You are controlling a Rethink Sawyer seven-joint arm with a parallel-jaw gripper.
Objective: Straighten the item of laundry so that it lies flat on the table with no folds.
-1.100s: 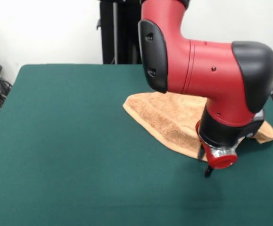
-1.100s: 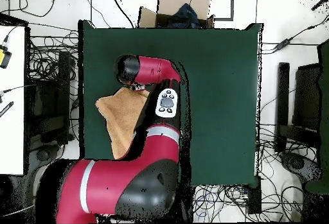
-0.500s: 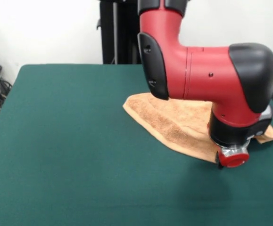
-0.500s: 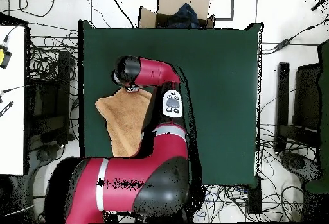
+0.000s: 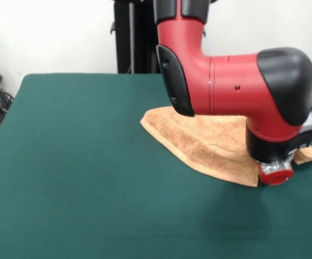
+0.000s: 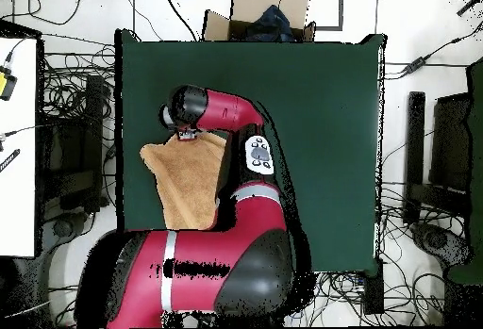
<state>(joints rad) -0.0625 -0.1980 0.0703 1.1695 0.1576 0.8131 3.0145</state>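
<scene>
The towel [image 5: 209, 143] is seen spread on the table [image 5: 80, 162], its corner directly under the gripper [image 5: 275, 178] at 4 o'clock; finger state cannot be told.

My orange-tan terry towel [image 5: 209, 143] lies bunched in a rough triangle with a raised fold along its near edge on the dark green table [image 5: 80, 178], toward its right side in the front view, one corner poking out past my arm.

Robotics lab, probably: cable tangles [image 6: 66, 108] on floor, open cardboard box beside table [image 6: 321, 137].
</scene>
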